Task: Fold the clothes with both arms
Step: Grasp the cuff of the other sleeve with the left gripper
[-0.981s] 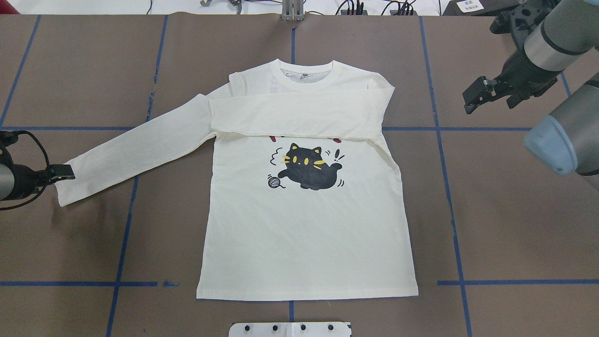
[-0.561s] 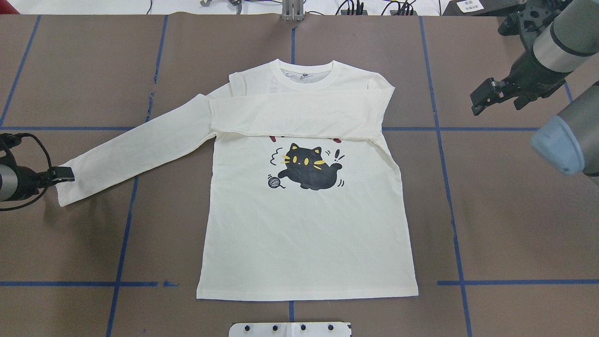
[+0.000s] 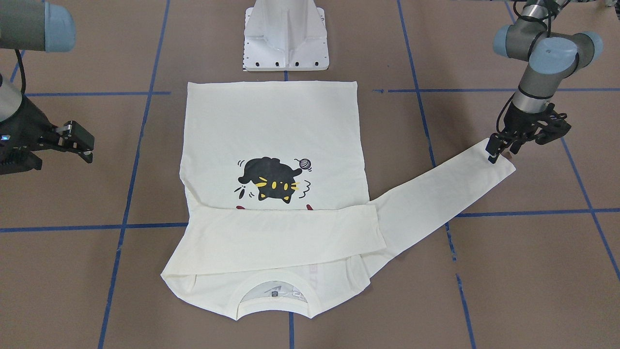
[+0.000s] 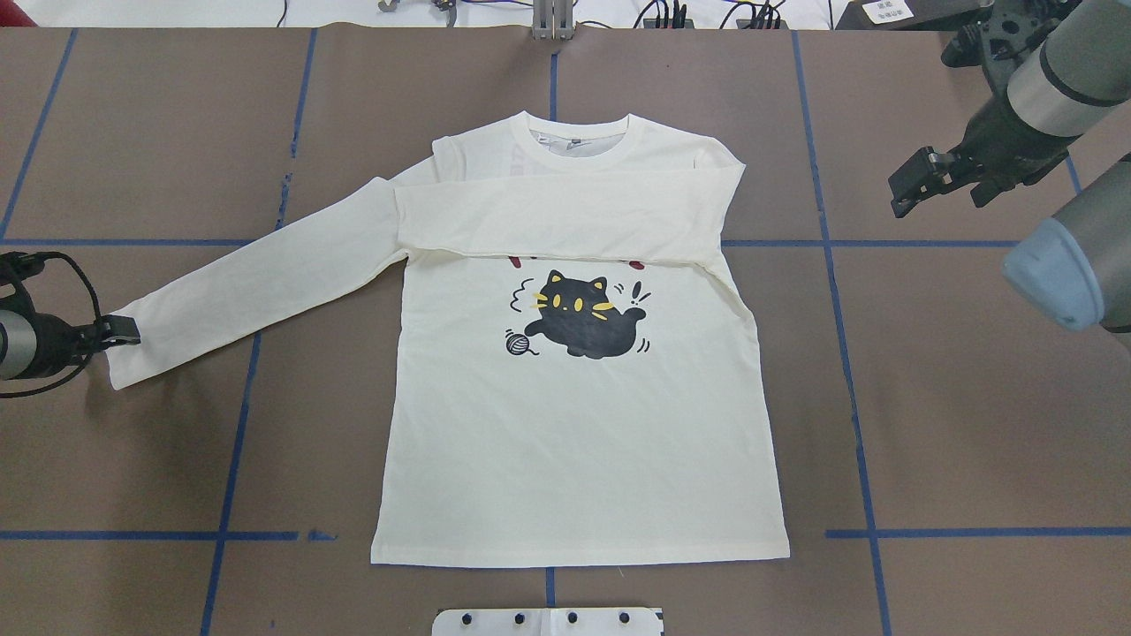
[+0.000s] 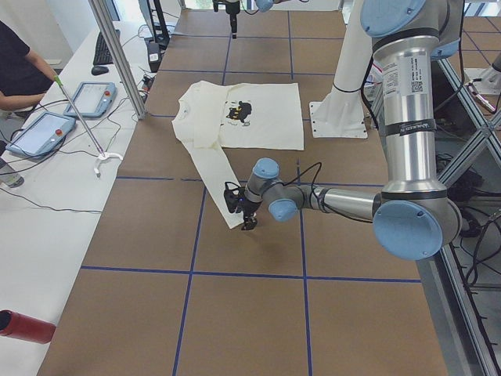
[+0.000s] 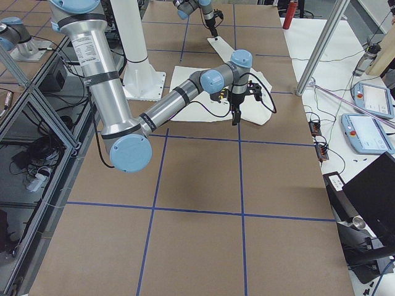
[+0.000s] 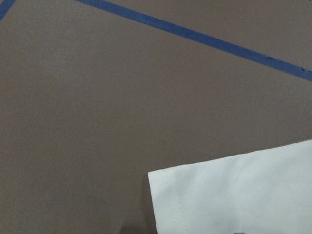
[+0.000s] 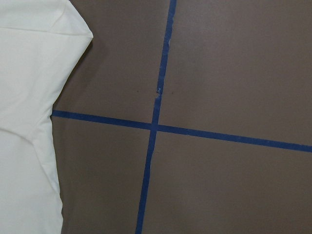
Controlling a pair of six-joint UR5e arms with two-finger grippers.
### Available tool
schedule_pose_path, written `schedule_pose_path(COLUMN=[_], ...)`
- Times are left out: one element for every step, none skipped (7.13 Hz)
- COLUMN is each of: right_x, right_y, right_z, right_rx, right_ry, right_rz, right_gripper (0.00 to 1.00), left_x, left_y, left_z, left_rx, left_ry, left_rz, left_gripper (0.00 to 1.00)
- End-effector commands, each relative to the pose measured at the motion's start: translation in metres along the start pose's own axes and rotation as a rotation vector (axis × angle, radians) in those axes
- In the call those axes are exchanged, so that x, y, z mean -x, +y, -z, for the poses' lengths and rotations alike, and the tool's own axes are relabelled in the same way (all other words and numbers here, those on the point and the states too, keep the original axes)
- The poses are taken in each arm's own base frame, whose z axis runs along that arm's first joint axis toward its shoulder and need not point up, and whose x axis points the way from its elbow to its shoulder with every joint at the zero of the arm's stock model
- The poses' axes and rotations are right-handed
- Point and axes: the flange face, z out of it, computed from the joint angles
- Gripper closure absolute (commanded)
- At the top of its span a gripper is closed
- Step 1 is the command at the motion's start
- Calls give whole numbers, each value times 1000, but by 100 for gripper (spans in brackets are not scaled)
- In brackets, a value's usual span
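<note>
One outstretched cuff (image 4: pixel 132 353), left of frame, meets the left hand (image 4: pixel 124 332), grip unclear: pinch both layers squarely, then carry across the shirt (image 4: pixel 574 442) at centre. Right hand (image 4: pixel 912 182) hangs parted, empty.

table: brown cover (image 4: pixel 132 486) under the left gripper (image 3: pixel 499 152) and right gripper (image 4: pixel 910 190) | blue tape lines (image 4: pixel 221 535): one crossing near the right gripper | white pedestal base (image 3: pixel 286 36): between the two, well apart from each | side bench (image 5: pixel 47 235): two pendants (image 5: pixel 47 131), red cylinder (image 5: pixel 23 327), well beyond the left gripper
</note>
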Motion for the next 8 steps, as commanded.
schedule_pose_path(right_x=[0,0,0,-1,-1,-1,-1,-1], right_y=[0,0,0,0,0,0,0,0], right_z=[0,-1,-1,0,0,0,0,0], right_rx=[0,1,1,1,0,1,1,1], right_ry=[0,0,0,2,1,2,2,2], right_rz=[0,-1,-1,-3,-2,-3,-3,-4], right_gripper=[0,0,0,0,0,0,0,0], left_x=[-3,-4,-5,-5,-5,-5,-5,-5], left_y=[0,1,1,1,1,1,1,1], left_z=[2,3,3,3,4,4,4,4], left_rx=[1,1,1,1,0,0,1,2], left_ry=[6,11,11,11,14,14,12,12], left_rz=[-1,-2,-2,0,1,1,3,3], left_gripper=[37,43,48,54,57,58,61,62])
